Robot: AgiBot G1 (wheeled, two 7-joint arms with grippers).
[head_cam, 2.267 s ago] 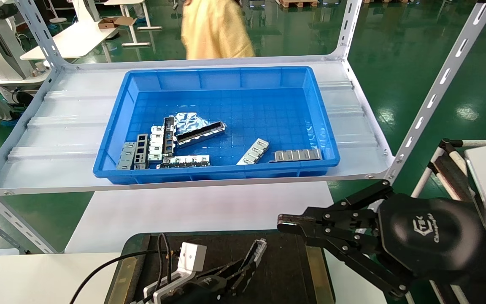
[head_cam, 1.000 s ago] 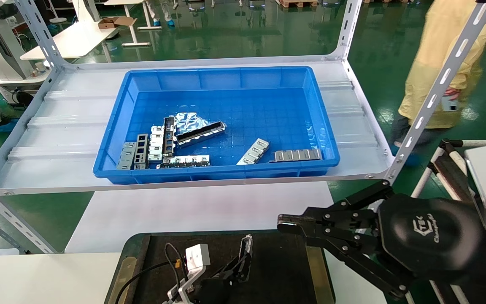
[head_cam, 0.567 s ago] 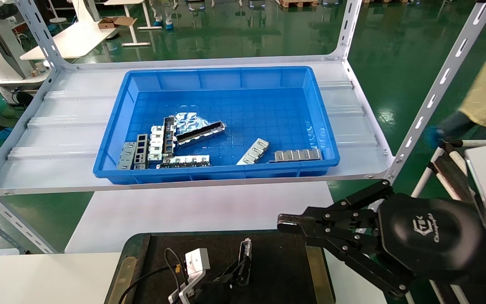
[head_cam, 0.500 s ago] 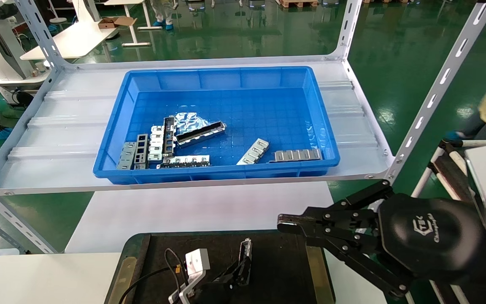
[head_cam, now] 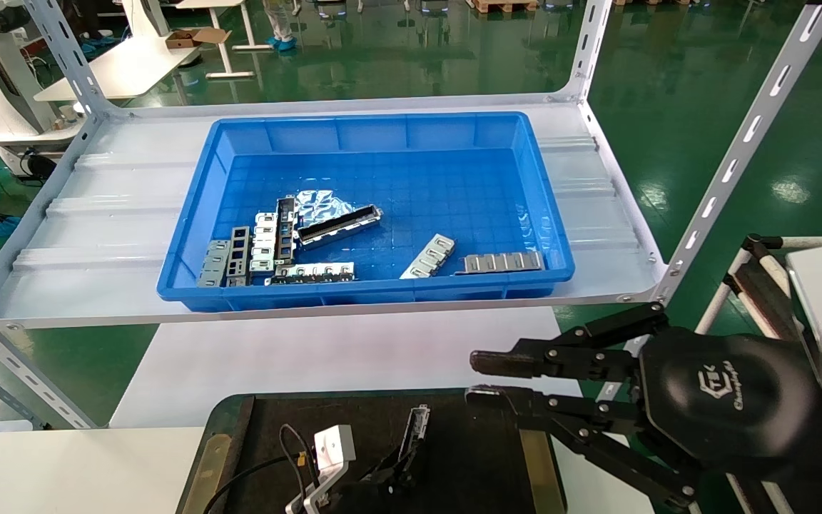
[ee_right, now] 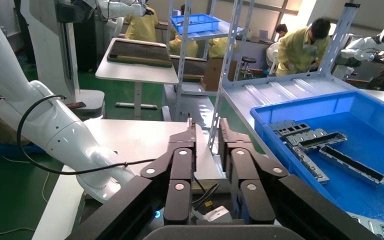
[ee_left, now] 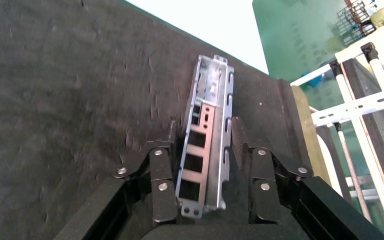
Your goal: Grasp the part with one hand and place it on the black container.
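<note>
Part (ee_left: pixel 206 135) on black container (ee_left: pixel 70 100), near end hidden between parted left pincer (ee_left: pixel 202 137) fingers.

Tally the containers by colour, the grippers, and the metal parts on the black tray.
Blue plastic bin: 1
Matte-black shallow tray: 1
Black grippers: 2 (left gripper, right gripper)
Grey metal cutout channel on the tray: 1
Total: 5

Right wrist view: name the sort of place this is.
Probably a factory floor or robot training workshop: glossy green floor, slotted metal shelving holding a blue bin of metal parts, and workers in yellow coats at other benches.
</note>
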